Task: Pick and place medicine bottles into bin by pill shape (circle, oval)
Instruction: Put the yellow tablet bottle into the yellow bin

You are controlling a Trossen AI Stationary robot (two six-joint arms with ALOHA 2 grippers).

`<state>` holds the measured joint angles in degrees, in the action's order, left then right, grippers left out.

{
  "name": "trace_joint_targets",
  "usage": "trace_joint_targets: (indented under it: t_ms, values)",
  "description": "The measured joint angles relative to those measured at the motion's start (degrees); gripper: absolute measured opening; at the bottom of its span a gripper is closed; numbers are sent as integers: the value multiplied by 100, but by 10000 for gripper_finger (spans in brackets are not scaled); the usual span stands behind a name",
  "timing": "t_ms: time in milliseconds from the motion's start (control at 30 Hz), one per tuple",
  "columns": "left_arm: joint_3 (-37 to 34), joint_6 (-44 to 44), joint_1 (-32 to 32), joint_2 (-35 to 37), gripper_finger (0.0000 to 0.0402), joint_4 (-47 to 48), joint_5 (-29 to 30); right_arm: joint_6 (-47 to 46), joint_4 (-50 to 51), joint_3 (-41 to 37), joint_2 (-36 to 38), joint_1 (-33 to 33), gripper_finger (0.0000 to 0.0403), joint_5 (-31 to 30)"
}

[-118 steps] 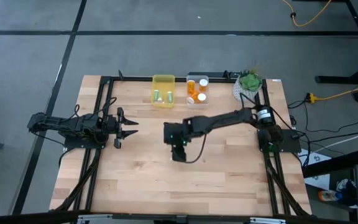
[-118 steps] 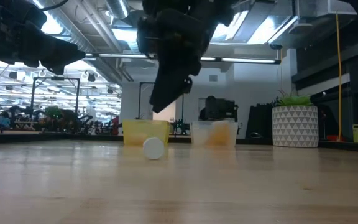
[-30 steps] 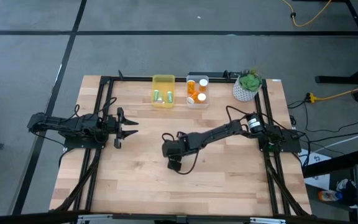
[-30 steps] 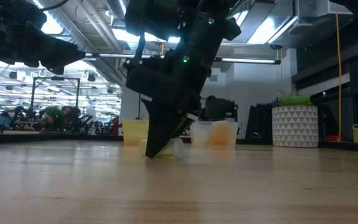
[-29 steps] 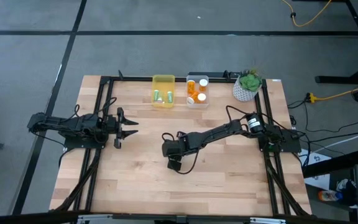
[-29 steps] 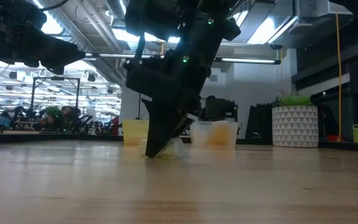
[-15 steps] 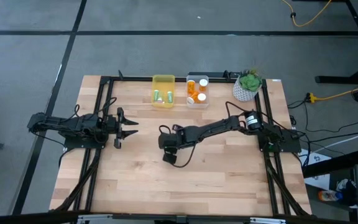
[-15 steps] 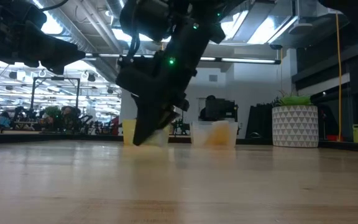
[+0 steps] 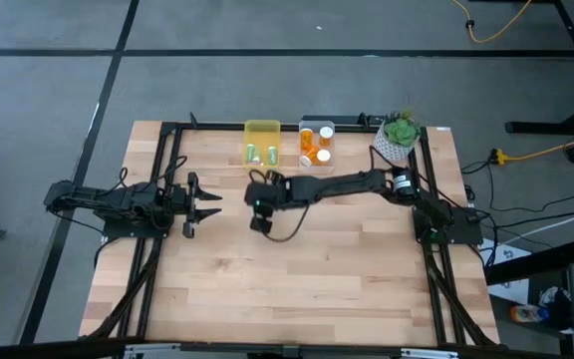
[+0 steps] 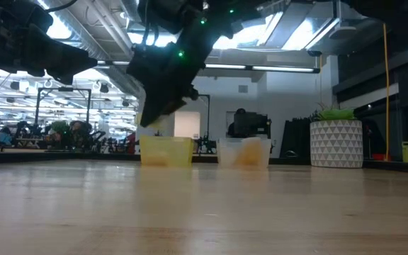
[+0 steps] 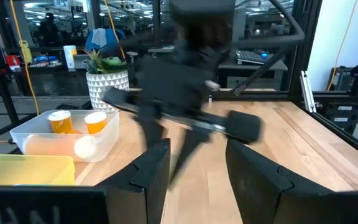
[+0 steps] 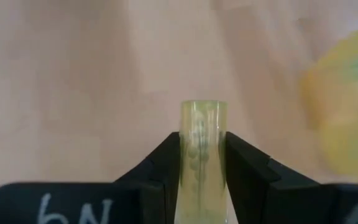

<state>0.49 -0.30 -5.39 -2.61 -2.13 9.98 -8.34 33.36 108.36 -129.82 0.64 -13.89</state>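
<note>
My right gripper [image 9: 257,206] is shut on a slim yellow-green medicine bottle [image 12: 204,152] and hangs above the table just near of the yellow bin [image 9: 261,146]. In the low view it [image 10: 151,119] is well above the table. The yellow bin holds two small greenish bottles. The clear bin [image 9: 316,146] beside it holds orange bottles with white caps. My left gripper [image 9: 214,204] is open and empty at the table's left side. My right gripper pinches the yellow-green bottle by its two long sides [image 12: 204,140] between its two fingers. The bottle's end reaches out past the fingertips [image 12: 166,155] in the right wrist view. The bottle is lifted clear of the table.
A green plant in a white pot [image 9: 399,135] stands at the far right corner. The two bins stand side by side at the far edge. Black frame rails run along the table's left and right sides. Bare wood lies in the middle and near part.
My right gripper has risen from the table's middle with the yellow-green bottle, which lay on the wood and is now lifted clear. It has gone toward the far and left edges, toward the yellow bin.
</note>
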Motion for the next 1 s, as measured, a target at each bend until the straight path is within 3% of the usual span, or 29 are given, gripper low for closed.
trace_joint_targets:
  t_ms: [233, 533, 667, 867, 1000]
  values:
    - [0, 2, -1, 0, 149, -2, 0, 303, 671, 665, 9, -478, 107, -462]
    - [0, 48, -2, 0, 149, 0, 0, 756, 1288, 1540, 26, -1096, 107, -355]
    - [0, 48, 0, 0, 149, -2, 0, 1026, 1564, 1984, 28, -1404, 107, 279]
    - [0, 50, 0, 0, 149, 0, 0, 1323, 1506, 2152, 35, -1901, 107, 2107]
    - [0, 50, -2, -2, 149, 0, 2, 1316, 1400, 2077, -27, -2159, 108, 2331]
